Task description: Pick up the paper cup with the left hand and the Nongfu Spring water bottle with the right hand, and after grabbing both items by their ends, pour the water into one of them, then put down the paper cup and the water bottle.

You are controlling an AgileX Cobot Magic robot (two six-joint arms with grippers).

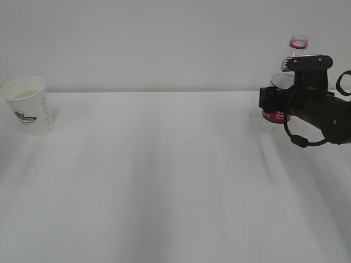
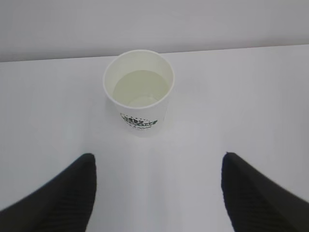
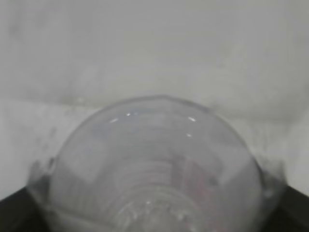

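Filling the right wrist view from close up, the clear ribbed plastic bottle [image 3: 157,169] sits between the two dark finger corners at the lower edges, so near that its surface is blurred; whether the pads press it or stand just off it cannot be told. In the exterior view the right hand's black gripper [image 1: 285,98] with its light grey plate surrounds the bottle's [image 1: 296,49] middle at the far right of the white table [image 1: 175,181]; the bottle stands upright, its red neck ring above the gripper and its red label showing below. The left hand's black gripper [image 2: 157,193] hangs with its fingers [image 2: 63,198] spread wide, holding nothing. Just beyond them the small white tapered paper cup [image 2: 138,94] stands upright, water [image 2: 141,88] inside, near the table's far edge at the left.
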